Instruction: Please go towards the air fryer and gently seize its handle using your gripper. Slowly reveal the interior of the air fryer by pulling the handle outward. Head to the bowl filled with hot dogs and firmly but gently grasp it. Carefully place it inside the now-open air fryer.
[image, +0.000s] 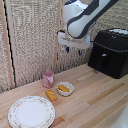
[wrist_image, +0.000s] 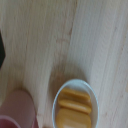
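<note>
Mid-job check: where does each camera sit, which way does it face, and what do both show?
Exterior view: off the arm, facing the wooden table, air fryer, plate; arm and gripper show.
Wrist view: on the wrist, looking down at the tabletop; one fingertip visible at the left edge.
Shared: bowl with hot dogs, pink cup.

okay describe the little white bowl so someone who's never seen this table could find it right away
Start at the big black air fryer at the exterior view's right, then follow the wooden table leftward. The bowl sits beside a pink cup. It is small, round and white, holding yellow-orange hot dogs, unlike the floral-rimmed plate.
</note>
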